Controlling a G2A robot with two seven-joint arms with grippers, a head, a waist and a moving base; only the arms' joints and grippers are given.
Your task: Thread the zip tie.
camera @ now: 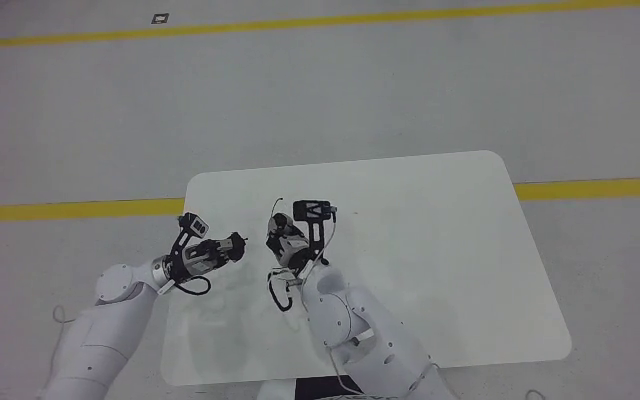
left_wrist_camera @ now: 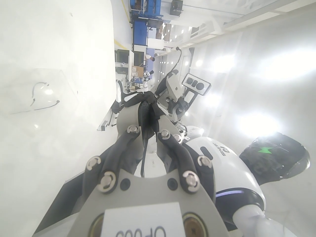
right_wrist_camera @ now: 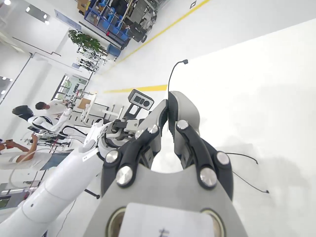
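Right grey two-finger gripper (right_wrist_camera: 167,110) hangs above white rounded-corner table (camera: 450,250). Left grey two-finger gripper (left_wrist_camera: 147,101) sits near it, apart, closed tight. You see right one clamped on thin black plastic zip tie (right_wrist_camera: 169,80), head end curving free beyond its tips.

The zip tie (right_wrist_camera: 169,80) is a thin black strap clamped between the closed fingertips of the right gripper (right_wrist_camera: 167,114). Its free length rises upright from the fingertips, then curves over. The small square head forms the top end, unthreaded. Two further black ties (right_wrist_camera: 243,157) lie flat on the table (right_wrist_camera: 271,75).
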